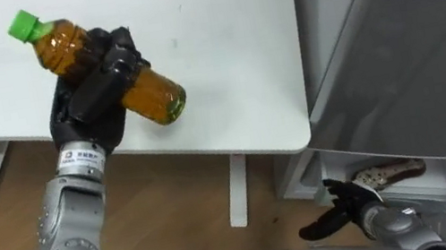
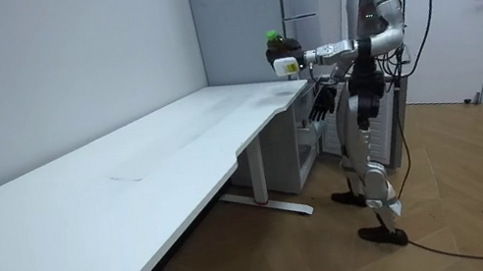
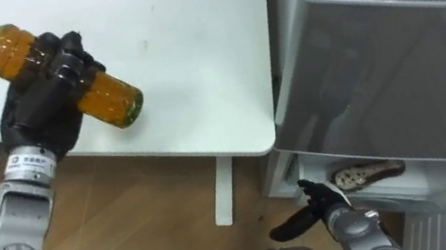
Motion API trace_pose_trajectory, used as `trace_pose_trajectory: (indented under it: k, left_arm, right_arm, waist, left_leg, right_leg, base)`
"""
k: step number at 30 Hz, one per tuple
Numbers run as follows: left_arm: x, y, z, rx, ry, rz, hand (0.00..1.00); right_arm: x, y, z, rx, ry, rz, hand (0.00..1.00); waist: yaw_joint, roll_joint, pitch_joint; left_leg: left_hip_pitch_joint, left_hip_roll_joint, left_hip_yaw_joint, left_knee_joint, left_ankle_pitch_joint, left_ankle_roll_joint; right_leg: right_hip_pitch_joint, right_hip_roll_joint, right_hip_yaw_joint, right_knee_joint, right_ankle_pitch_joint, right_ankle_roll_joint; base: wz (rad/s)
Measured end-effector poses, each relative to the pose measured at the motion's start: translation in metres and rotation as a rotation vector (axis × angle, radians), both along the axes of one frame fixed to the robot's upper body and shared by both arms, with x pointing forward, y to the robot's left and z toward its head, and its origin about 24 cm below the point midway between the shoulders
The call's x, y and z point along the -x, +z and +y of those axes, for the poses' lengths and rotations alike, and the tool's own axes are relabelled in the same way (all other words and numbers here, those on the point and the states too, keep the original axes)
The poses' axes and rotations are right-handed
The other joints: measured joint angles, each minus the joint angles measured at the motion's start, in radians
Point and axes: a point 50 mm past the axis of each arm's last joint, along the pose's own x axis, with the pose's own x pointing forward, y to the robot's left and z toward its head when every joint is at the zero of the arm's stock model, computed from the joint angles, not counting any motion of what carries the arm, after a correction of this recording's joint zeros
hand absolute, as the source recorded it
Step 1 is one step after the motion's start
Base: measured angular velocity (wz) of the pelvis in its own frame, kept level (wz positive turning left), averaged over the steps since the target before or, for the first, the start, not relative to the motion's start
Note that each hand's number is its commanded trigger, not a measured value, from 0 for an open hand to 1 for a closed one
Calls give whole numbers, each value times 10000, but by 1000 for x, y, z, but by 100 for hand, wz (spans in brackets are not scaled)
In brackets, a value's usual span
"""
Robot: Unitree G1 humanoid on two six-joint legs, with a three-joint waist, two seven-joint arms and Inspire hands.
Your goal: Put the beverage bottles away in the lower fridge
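Closest to the camera, the left hand (image 1: 90,93) is seen with its fingers curled round the middle of the bottle (image 1: 152,94). It is held tilted, green cap up and to the left, above the near edge of the white table (image 1: 227,42). The right hand (image 1: 346,206) hangs low and empty, fingers loosely spread, before the fridge (image 1: 410,48). Filled with amber drink, the bottle is judged moderately heavy, fairly stiff and smooth-walled; a wrap round the mid-body is advised, so that slipping is avoided.
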Motion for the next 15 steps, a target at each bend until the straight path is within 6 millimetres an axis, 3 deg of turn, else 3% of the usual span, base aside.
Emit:
trace_pose_trajectory:
  k: [6,11,15]
  left_arm:
    - [8,-25,-5,78,-1214,954,100]
    - [18,-42,-7,287,-1798,1748,100]
    - [30,-50,-8,970,-2101,1986,100]
  right_arm:
    - [-6,4,-2,-15,566,-49,0]
    - [-3,3,-8,180,530,353,0]
    - [-1,3,-11,40,628,553,0]
  waist:
    - [-7,-38,63]
    - [24,72,129]
    - [22,76,129]
  left_leg:
    - [66,-39,37,92,15,28]
    - [-21,-35,133,124,15,28]
    - [-33,-36,168,115,15,28]
  right_leg:
    - [47,-139,-183,275,-274,48]
    - [29,-171,-280,277,-299,57]
    - [-4,-202,-298,374,-407,74]
  base:
    - [12]
    - [6]
    - [3]
